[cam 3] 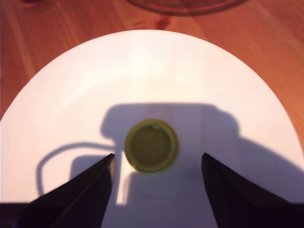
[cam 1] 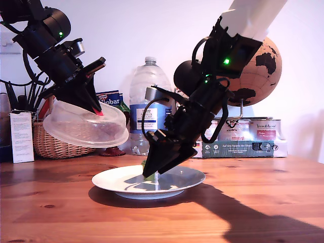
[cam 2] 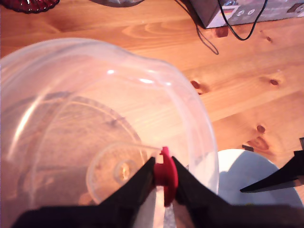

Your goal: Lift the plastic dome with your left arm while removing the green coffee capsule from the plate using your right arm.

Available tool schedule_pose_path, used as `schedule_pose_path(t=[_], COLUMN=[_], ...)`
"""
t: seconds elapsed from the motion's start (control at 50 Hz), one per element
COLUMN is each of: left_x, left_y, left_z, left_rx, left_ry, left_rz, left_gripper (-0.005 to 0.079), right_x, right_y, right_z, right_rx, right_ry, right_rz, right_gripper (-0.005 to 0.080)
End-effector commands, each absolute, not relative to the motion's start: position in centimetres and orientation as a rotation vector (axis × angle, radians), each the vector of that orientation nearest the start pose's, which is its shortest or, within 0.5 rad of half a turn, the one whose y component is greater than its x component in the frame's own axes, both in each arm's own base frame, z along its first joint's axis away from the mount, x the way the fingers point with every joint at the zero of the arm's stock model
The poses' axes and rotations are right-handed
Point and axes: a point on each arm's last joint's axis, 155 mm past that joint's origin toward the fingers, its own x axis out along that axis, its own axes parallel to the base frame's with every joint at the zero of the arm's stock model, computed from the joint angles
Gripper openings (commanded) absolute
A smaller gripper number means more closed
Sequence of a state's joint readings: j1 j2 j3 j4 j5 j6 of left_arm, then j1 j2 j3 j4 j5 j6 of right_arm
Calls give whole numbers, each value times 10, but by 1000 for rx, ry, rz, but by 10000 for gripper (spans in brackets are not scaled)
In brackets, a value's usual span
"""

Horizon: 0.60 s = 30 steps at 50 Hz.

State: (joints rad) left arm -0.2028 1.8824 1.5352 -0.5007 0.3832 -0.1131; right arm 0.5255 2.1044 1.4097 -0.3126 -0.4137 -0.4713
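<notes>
1. You're working on a knotty wooden bench (cam 1: 263, 202) against a white wall. Along the back you've got a wicker basket (cam 1: 50, 144), a big clear water bottle (cam 1: 148, 109), a cork globe (cam 1: 260, 71) and a couple of boxes.
2. The plate (cam 1: 185, 178) is round, shallow and white, sitting flat on the bench roughly mid-scene, with hard shadows thrown across it.
3. The green coffee capsule (cam 3: 152, 146) sits on the plate, close to its middle. Olive-green, tiny next to the plate. In the second wrist view you look straight onto its round face, so its long axis runs upright; which end is up, you can't tell.
4. My second gripper (cam 3: 156, 166) is down over the plate with its jaws spread wide, one either side of the capsule, not touching it.
5. The plastic dome (cam 1: 86, 125) is up in the air at the exterior view's left, clear of the plate. Translucent, low, flared rim, tilted so its open side faces down and toward the exterior view's left.
6. My first gripper (cam 2: 163, 175) has its jaws pinching the dome's little red tab (cam 2: 166, 176).
</notes>
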Motion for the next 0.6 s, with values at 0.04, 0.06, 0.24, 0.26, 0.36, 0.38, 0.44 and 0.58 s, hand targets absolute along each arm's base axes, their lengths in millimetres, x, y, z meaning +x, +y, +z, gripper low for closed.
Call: schedule_pose_path(t=[0.04, 0.06, 0.24, 0.26, 0.36, 0.38, 0.44, 0.58], left_x=[488, 488, 488, 488, 488, 488, 488, 488], left_y=[-172, -172, -172, -172, -172, -172, -172, -172], left_z=[146, 146, 146, 146, 146, 146, 146, 146], left_rx=[-172, -172, -172, -172, -172, -172, -172, -172], left_ry=[883, 884, 884, 884, 884, 884, 884, 884], left_rz=[-509, -509, -509, -509, -509, -509, -509, -509], left_gripper=[-22, -22, -22, -22, -22, -22, -22, -22], right_x=[396, 396, 397, 397, 398, 399, 399, 400], right_y=[325, 326, 326, 326, 327, 327, 327, 328], right_z=[7, 7, 8, 8, 9, 9, 9, 10], right_rx=[-441, -440, -434, -432, -422, -422, -422, -419], right_ry=[831, 829, 828, 827, 828, 827, 826, 819], right_rz=[1116, 1116, 1112, 1111, 1105, 1105, 1105, 1104], right_gripper=[530, 530, 527, 523, 449, 426, 376, 349])
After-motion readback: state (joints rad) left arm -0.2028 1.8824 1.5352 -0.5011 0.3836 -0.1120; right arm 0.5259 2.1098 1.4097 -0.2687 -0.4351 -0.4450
